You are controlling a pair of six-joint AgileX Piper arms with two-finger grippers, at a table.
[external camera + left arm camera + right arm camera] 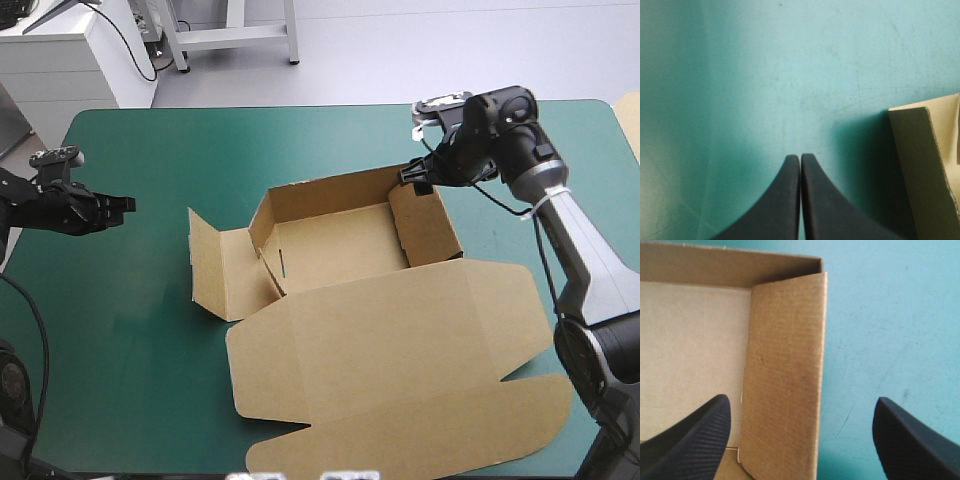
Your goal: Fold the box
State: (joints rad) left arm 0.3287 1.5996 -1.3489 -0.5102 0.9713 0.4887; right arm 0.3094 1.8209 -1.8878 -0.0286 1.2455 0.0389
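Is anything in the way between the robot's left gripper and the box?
No, nothing visible is. The left gripper, jaws shut, is off to the side of the box. Only bare teal-green cover lies between it and the box's loose side flap.

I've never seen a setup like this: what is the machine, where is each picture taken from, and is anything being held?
It is a robot with two arms, each ending in a two-fingered claw. One picture looks down from above; the other two come from cameras on the wrists. On the teal-green cover lies a brown box, walls partly raised, its lid flat. The left claw is shut over bare cover, away from the box. The right claw is open, straddling the box's right wall. Nothing is held.
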